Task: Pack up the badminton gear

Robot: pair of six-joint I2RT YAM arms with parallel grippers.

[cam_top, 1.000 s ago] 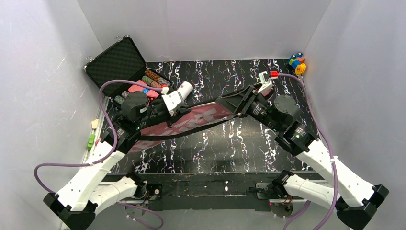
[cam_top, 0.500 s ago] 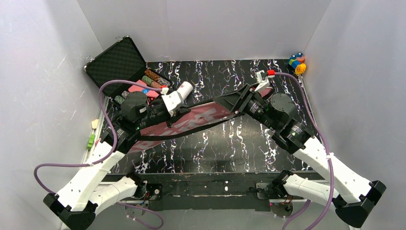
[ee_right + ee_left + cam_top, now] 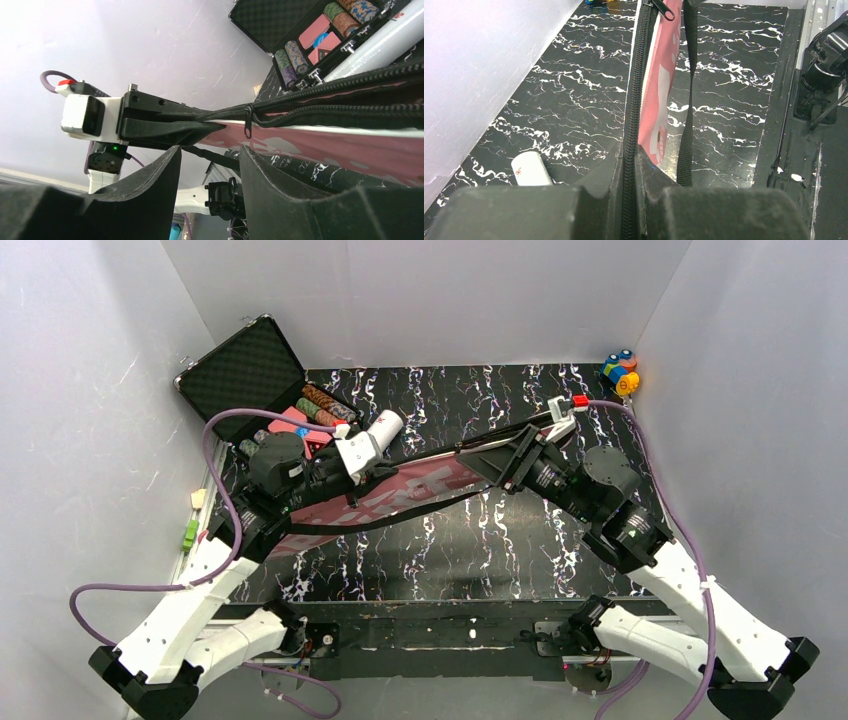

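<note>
The pink "SPORT" cover [image 3: 420, 485] hangs slantwise above the table, its black strap [image 3: 400, 515] hanging along the near side. My left gripper [image 3: 385, 468] is shut on the cover's black zipper edge [image 3: 631, 125] and holds it up. My right gripper [image 3: 470, 455] is open and empty. Its fingertips [image 3: 175, 152] stand just below the zipper pull [image 3: 247, 125], apart from it. The long white tube [image 3: 385, 426] lies behind the cover and also shows in the left wrist view [image 3: 529, 170]. No rackets or shuttlecocks are in view.
An open black case of poker chips [image 3: 250, 370] sits at the back left, close to the tube. A small multicoloured toy [image 3: 620, 372] stands in the back right corner. Grey walls close in three sides.
My right arm shifted slightly left, then back to the right, with its open gripper staying near the zipper. My left gripper has kept its hold on the zipper edge.
</note>
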